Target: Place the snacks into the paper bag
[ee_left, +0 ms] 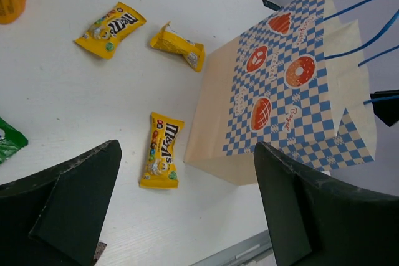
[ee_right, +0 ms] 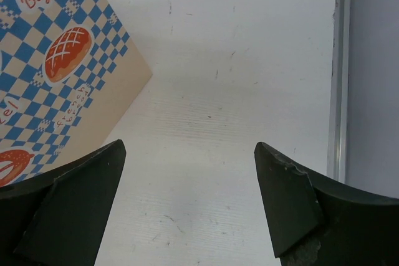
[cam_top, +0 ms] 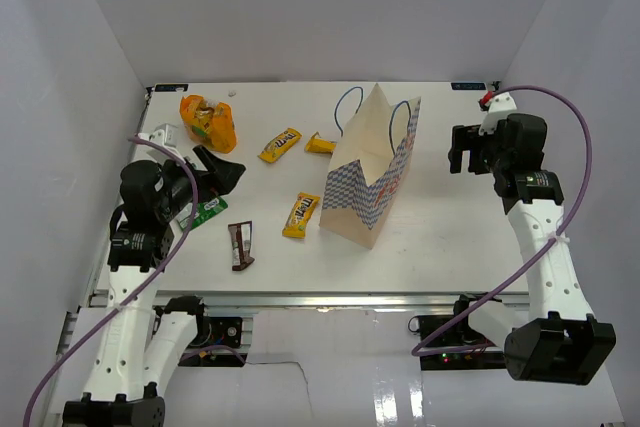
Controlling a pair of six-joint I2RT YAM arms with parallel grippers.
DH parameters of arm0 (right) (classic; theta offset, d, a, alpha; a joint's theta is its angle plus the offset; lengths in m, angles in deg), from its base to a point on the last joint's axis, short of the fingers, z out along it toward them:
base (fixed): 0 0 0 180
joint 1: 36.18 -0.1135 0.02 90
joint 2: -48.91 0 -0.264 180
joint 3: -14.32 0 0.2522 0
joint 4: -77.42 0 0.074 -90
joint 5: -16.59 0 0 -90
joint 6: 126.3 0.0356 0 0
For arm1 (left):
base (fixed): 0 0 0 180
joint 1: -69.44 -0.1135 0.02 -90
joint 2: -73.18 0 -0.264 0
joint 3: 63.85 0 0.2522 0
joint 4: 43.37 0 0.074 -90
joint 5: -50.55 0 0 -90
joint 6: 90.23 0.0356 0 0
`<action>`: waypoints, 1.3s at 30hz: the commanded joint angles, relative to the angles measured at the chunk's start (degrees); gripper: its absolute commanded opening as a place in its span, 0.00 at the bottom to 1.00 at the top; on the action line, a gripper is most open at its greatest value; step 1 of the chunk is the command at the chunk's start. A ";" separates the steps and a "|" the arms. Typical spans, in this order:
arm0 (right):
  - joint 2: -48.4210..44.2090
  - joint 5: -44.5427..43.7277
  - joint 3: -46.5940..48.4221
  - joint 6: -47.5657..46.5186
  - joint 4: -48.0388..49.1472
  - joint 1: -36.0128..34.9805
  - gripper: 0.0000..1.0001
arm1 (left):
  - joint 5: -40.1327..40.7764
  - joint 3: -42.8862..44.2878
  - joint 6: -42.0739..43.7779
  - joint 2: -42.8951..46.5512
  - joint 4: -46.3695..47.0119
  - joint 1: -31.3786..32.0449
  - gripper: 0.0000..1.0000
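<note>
The tan paper bag (cam_top: 368, 175) with a blue-checkered lower part stands upright at mid-table, its mouth open; it also shows in the left wrist view (ee_left: 283, 91) and the right wrist view (ee_right: 56, 66). Left of it lie three yellow candy packs (cam_top: 281, 144) (cam_top: 320, 144) (cam_top: 301, 214), a dark brown bar (cam_top: 241, 245), a green packet (cam_top: 205, 212) and an orange-yellow bag (cam_top: 208, 122). My left gripper (cam_top: 222, 171) is open and empty, above the table near the green packet (ee_left: 9, 141). My right gripper (cam_top: 466, 157) is open and empty, to the right of the bag.
White walls close in the table on three sides. A metal rail (ee_right: 340, 73) runs along the table's front edge. The table's front edge (cam_top: 300, 297) lies just below the brown bar.
</note>
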 commanded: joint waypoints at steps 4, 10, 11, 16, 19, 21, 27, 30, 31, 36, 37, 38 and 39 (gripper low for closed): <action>-2.83 17.43 -0.12 -12.65 -4.18 -0.24 0.90 | -9.34 -2.07 -4.89 -3.93 -0.57 0.17 0.98; 0.24 27.30 0.84 -34.22 -19.40 -0.95 0.90 | -5.85 -1.90 -5.77 -14.83 -0.65 8.40 0.96; 0.77 27.12 0.23 -32.48 -19.66 -0.77 0.90 | -2.27 -1.03 -5.86 -16.67 -0.57 10.44 0.93; 3.40 34.40 -1.97 -33.08 -21.34 0.19 0.90 | 4.44 2.31 -3.85 -32.55 1.63 21.42 0.82; 5.68 34.77 -0.66 -32.55 -21.25 0.98 0.90 | 9.62 5.57 -1.48 -40.82 1.46 24.95 0.81; 6.83 34.59 0.74 -32.29 -21.33 1.60 0.90 | 12.43 7.32 -0.50 -44.09 1.28 26.27 0.81; 9.39 35.47 2.33 -32.02 -21.07 2.39 0.90 | 17.00 11.54 3.28 -54.65 1.28 29.70 0.80; 9.83 35.82 2.95 -32.11 -21.07 2.74 0.90 | 17.37 12.60 4.33 -58.16 1.02 30.23 0.73; 9.92 35.82 3.30 -32.11 -21.16 2.83 0.90 | 17.89 13.04 4.42 -58.69 0.93 30.32 0.66; 10.44 36.00 3.65 -32.11 -20.90 3.53 0.90 | 20.53 12.08 4.60 -58.00 -0.12 31.64 0.53; 10.44 36.26 3.74 -32.02 -20.89 3.62 0.90 | 20.53 11.55 4.51 -57.21 -0.13 31.73 0.49; 10.53 36.44 3.83 -32.02 -20.81 3.80 0.90 | 22.62 9.98 4.16 -56.42 -0.13 31.73 0.47; 10.53 36.53 3.92 -31.93 -20.81 3.89 0.90 | 22.99 9.18 3.90 -54.15 -0.21 31.73 0.44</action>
